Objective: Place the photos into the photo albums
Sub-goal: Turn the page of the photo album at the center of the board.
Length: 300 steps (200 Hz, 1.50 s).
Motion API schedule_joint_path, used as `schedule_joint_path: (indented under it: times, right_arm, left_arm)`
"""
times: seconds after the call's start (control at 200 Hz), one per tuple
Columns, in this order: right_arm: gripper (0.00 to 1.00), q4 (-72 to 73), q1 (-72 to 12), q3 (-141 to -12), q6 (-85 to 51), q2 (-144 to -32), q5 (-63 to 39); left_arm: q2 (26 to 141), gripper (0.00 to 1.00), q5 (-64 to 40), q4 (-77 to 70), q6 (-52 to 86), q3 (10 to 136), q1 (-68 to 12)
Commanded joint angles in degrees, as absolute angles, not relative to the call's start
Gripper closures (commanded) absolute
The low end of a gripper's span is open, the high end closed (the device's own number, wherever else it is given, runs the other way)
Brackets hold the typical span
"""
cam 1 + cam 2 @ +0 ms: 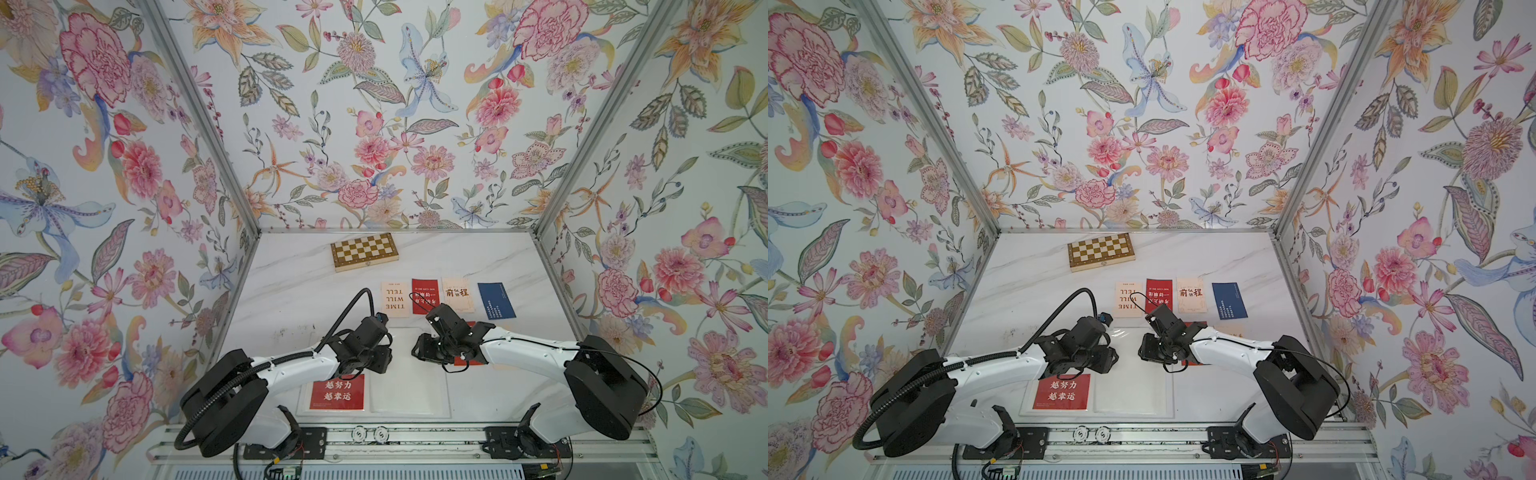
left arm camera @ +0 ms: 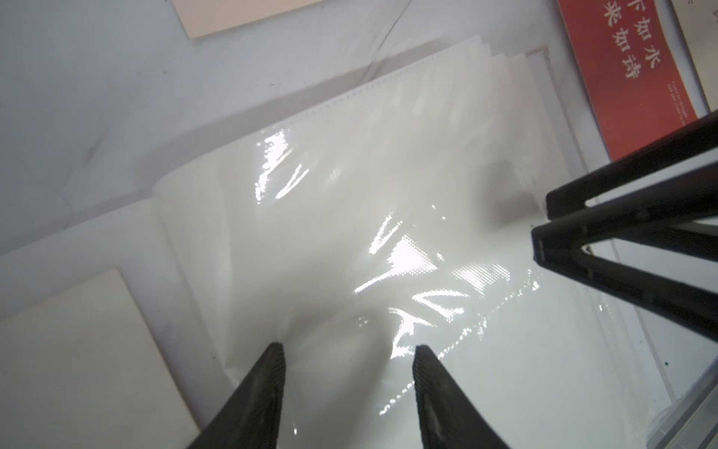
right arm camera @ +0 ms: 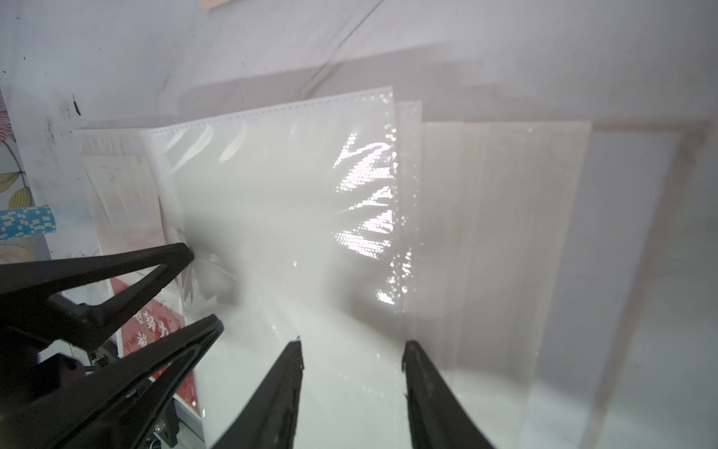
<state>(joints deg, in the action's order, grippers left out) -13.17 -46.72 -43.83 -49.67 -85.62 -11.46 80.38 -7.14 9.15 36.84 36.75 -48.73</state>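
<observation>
Left gripper [image 2: 349,348]: jaws half-wide, empty, tips on the sleeve page [image 2: 349,217], likely pinning it flat.
Right gripper [image 3: 351,344]: similarly parted, empty, over the page's free edge.
Album [image 1: 409,386]: open, lower centre.
Photos [image 1: 426,296]: row above it, mid-frame.

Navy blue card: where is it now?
In both top views the navy blue card lies on the right side of the table, just right of the cream Chinese-text card.
</observation>
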Motion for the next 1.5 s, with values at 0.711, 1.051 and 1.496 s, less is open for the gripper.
schedule_joint_path:
  times: [0.711, 1.051, 1.496]
  right_arm:
    - [0.55, -11.8, -47.0, -44.9, -48.3, -87.9, -11.7]
    - [0.55, -13.1, -47.8, -45.2, -48.4, -86.6, -9.8]
    - [0.55, -16.8, -48.5, -47.5, -47.0, -82.7, -7.6]
  left_arm:
    - [79.5, 0.48, -7.3, 11.8, 36.9, 33.4, -47.0]
    - [79.4, 0.48, -7.6, 11.7, 36.8, 33.5, -47.0]
    - [79.7, 0.48, -7.9, 11.1, 37.0, 33.4, -47.0]
